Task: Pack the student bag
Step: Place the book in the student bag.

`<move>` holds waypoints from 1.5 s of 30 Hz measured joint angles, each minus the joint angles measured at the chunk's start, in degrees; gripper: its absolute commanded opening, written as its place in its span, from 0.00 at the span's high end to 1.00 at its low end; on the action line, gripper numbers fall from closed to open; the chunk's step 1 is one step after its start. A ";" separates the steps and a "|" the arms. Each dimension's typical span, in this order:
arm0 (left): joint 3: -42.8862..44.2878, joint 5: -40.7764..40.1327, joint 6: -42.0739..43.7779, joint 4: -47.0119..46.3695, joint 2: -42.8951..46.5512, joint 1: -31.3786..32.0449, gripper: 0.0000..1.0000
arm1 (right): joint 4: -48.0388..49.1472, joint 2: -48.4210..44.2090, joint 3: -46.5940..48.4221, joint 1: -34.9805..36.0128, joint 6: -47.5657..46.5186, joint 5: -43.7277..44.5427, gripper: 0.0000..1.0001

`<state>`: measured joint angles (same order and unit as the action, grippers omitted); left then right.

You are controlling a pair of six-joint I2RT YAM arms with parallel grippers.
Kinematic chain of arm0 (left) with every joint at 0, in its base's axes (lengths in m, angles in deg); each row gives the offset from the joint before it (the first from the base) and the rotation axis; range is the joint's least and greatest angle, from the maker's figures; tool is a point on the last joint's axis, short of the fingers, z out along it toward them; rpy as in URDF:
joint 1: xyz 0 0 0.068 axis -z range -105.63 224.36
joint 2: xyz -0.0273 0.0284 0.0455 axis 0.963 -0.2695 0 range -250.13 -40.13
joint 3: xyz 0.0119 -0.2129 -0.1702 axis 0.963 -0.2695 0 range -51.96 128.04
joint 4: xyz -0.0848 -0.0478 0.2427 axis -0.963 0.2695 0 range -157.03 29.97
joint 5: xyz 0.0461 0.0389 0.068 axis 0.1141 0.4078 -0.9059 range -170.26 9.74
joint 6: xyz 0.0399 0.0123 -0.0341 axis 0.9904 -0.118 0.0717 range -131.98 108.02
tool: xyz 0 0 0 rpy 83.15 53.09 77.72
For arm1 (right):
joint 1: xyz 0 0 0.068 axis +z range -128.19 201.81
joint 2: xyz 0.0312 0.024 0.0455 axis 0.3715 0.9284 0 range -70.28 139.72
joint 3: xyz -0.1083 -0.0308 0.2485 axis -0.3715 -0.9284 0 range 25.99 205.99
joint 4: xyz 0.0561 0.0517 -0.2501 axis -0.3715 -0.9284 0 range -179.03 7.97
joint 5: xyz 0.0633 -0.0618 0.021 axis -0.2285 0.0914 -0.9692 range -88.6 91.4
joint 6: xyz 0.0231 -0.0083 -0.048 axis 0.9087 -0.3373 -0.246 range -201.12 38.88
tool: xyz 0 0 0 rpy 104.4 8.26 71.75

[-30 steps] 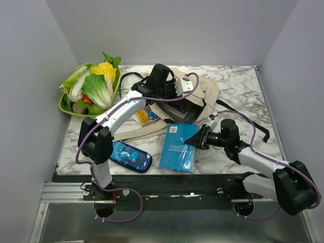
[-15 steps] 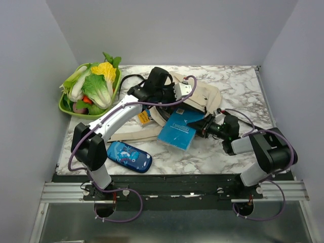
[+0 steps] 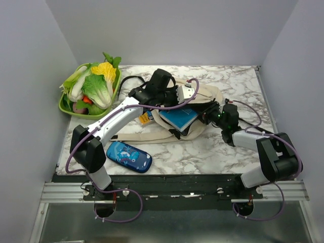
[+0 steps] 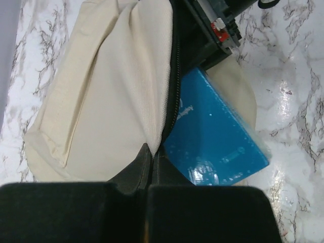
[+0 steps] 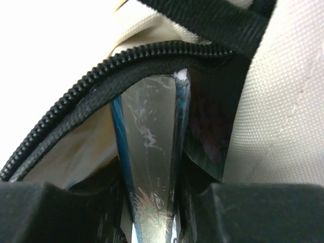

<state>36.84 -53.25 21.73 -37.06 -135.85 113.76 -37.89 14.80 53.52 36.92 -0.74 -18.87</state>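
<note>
The blue book [image 3: 178,116] has slid deeper into the student bag [image 3: 206,95] since half a second ago, and the right gripper [image 3: 205,117] has moved in closer to the bag with it. 1 second ago the right gripper held the book up off the table in front of the bag; now most of it sits inside the bag's mouth.

The marble table [image 3: 228,152] holds everything. The student bag lies near the middle of it, toward the back, with its black zipper mouth open toward the front right. Its long beige straps run out from its front left side.

The left gripper [image 4: 151,167] reaches over the bag from the left. Its 2 fingers are pressed together on the top cloth flap of the bag, right at the zipper edge, and hold that flap up off the book.

The right gripper is at the bag's right side, at the mouth. Its 2 fingers pinch the outer end of the blue book, seen edge-on in the right wrist view, with the zipper curving over it.

A green basket [image 3: 63,107] of vegetables [image 3: 96,86] sits well to the left of the bag. A dark blue pencil case [image 3: 129,156] lies in front of the bag, to the left. A small yellow and orange thing [image 3: 145,117] lies just at the bag's left side, partly under the left arm.
</note>
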 measured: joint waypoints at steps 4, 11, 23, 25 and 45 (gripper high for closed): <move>0.00 0.07 0.00 -0.07 0.00 0.11 1.00 | -7.72 -0.09 4.87 0.61 -1.81 4.59 0.97; -0.37 0.13 0.04 0.15 0.00 0.22 1.00 | -16.68 2.25 11.10 1.53 -5.44 8.20 0.36; -0.87 0.20 -0.15 0.17 0.00 0.37 1.00 | -38.40 -4.44 15.47 2.08 -14.08 9.11 0.05; -0.87 0.20 -0.39 0.15 -0.02 0.37 1.00 | -41.42 -7.67 15.43 2.43 -16.06 9.05 0.09; -0.85 0.92 -2.05 0.17 -1.38 0.76 1.00 | -47.74 -14.86 8.20 6.67 -20.09 5.95 0.79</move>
<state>35.98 -52.34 19.68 -36.88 -137.23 114.53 -85.62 -0.07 61.72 43.59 -20.83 -12.93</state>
